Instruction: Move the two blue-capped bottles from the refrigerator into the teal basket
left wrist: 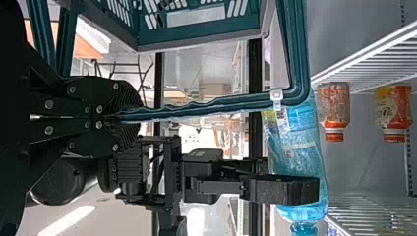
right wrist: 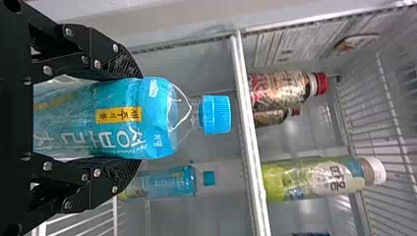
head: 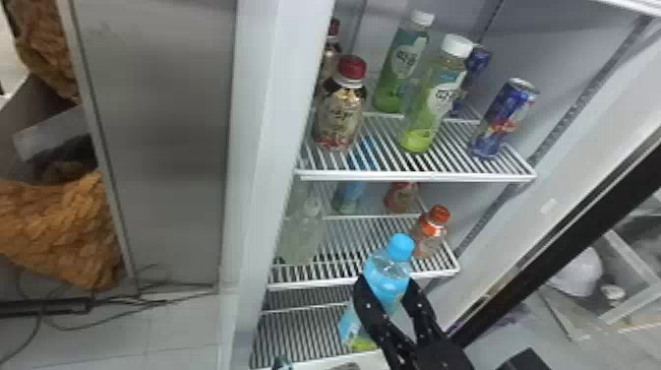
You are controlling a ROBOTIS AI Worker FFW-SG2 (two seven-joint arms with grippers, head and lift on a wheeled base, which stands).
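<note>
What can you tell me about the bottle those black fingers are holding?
The bottle looks like clear plastic, with a ribbed blue cap and a blue label carrying a yellow-orange patch. It is roughly upright, cap up, before the refrigerator's shelves. The right gripper's fingers clasp it from both sides. I cannot tell if its base touches anything.

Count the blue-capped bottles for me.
2. One bottle is held in the right gripper, the other bottle stands toward the back of the shelf just below the white-capped bottles' one. More may be hidden.
</note>
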